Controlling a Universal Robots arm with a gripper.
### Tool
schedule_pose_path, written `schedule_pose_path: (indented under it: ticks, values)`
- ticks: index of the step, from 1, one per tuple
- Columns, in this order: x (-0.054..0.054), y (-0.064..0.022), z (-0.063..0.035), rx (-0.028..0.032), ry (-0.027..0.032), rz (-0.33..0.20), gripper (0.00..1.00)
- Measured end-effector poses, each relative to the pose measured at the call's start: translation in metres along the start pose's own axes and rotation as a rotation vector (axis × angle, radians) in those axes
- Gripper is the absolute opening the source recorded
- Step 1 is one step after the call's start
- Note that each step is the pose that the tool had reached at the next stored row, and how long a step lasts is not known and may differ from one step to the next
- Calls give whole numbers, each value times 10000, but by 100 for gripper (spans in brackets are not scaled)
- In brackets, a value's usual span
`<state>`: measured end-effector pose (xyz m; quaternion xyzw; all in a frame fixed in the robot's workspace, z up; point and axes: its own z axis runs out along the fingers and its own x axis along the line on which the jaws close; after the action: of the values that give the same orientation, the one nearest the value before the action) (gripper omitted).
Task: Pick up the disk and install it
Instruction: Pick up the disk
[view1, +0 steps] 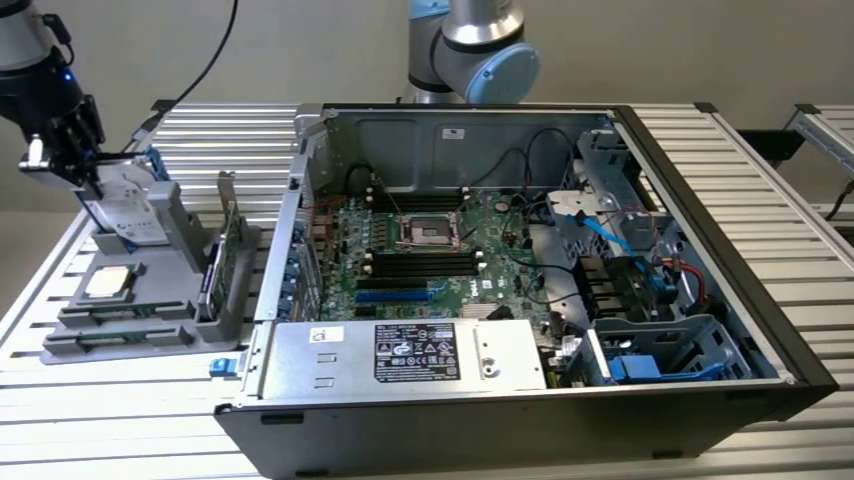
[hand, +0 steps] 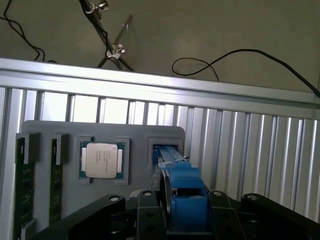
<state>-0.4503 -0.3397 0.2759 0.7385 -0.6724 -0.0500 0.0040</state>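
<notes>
Arm: wrist enters at the exterior view's upper left, black gripper (view1: 90, 188) pointing down over the grey parts tray (view1: 80, 350). A grey-and-blue arm joint (view1: 474, 55) stands behind the open computer case (view1: 747, 300).

Fingers: in the wrist view the gripper (hand: 185, 212) has one black finger on each side of the blue carrier frame, both pressed against it, so it is clamped on the disk (hand: 182, 187).

Disk: one. It stands on edge in the raised holder at the far end of the tray, leaning slightly, with its silver-grey face (view1: 127, 200) toward the exterior camera. Whether it has lifted out of the holder I cannot tell.

Count, tray (hand: 135, 132):
- square silver chip (hand: 102, 160), one, lying flat in its recess just beside the disk's holder
- green memory sticks (hand: 22, 185), two, lying side by side in slots on the near side of the chip
- thin dark card (view1: 227, 245), one, upright at the tray edge nearest the case

Count, elsewhere:
- computer case, one, lying on its side, panel off, motherboard exposed
- labelled metal power-supply box (view1: 414, 355), one, along the near edge of the case
- slatted aluminium table (view1: 134, 430), one, under everything
</notes>
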Motion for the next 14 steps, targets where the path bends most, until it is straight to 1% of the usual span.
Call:
schedule_pose_path:
  ticks: [7, 13, 14]
  values:
    - [15, 2, 1, -1, 1, 22, 35]
    - [15, 2, 3, -5, 56, 30, 35]
    - [15, 1, 4, -6, 64, 32, 33]
